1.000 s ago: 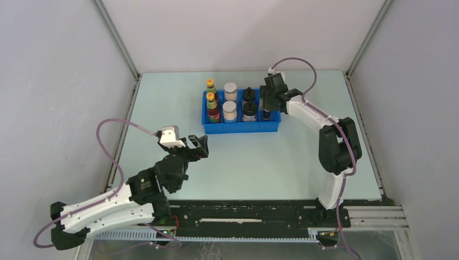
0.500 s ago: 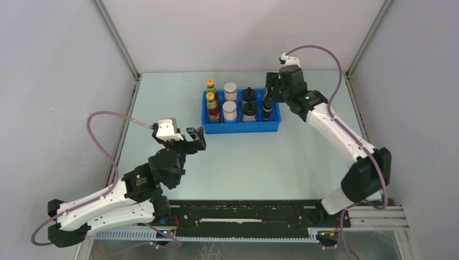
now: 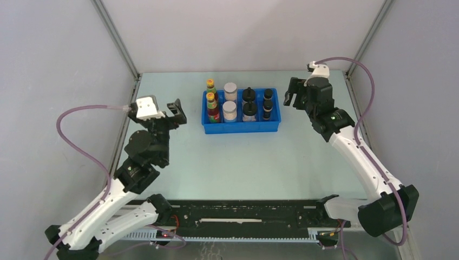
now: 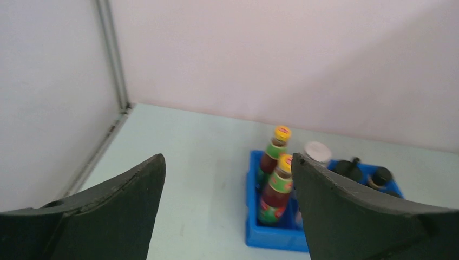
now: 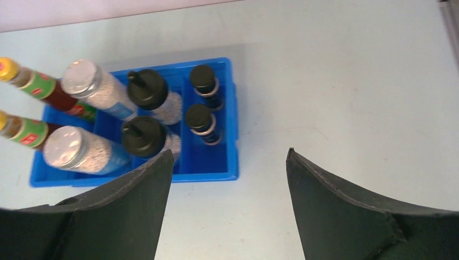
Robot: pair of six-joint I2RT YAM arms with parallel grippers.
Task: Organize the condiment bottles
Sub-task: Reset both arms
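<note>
All eight condiment bottles [image 3: 230, 111] stand upright in the blue tray [image 3: 241, 128] near the desk's [image 3: 260, 162] far edge, red-labelled pair [image 3: 212, 106] at its left end, dark vials [image 3: 267, 103] at its right. The right claw [image 3: 293, 93] hangs just right of the vials, apart and empty. The left claw [image 3: 177, 111], likewise apart and empty, sits farther off leftward. Sorting looks finished.

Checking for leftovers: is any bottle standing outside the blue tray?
No, the top view shows all eight bottles inside the blue tray.
</note>
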